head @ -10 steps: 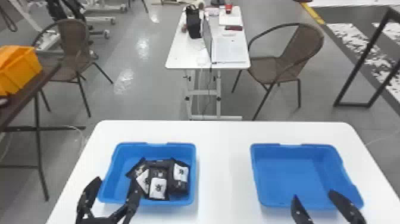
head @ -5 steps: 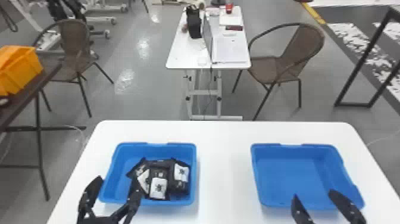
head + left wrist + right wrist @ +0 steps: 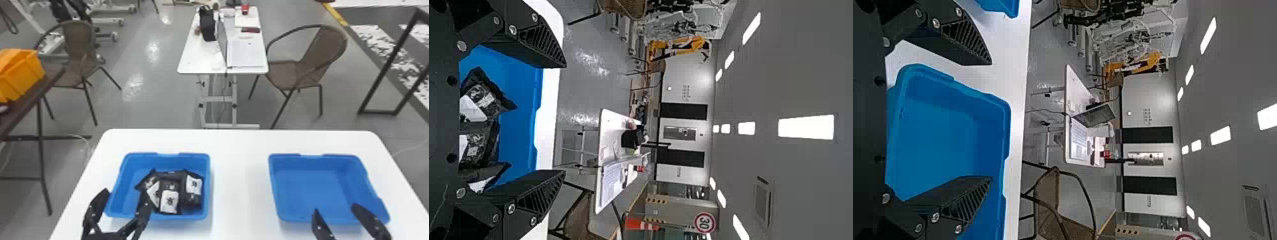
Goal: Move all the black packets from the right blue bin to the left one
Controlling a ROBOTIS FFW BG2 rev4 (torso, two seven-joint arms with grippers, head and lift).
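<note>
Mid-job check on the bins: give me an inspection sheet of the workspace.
Surface: white table, both bins resting apart on it.
Left blue bin: black packets overlapping, mostly toward its right side.
Right blue bin: no packets seen inside.
Clutter: black bag, laptop and red cup on the far table.
Left gripper: fingers open at the left bin's near side, nothing held.
Right gripper: fingers open above the right bin's near side, nothing held.
Cables: dark cable hanging from the far table.
Surroundings: brown chairs, orange bin at far left.
</note>
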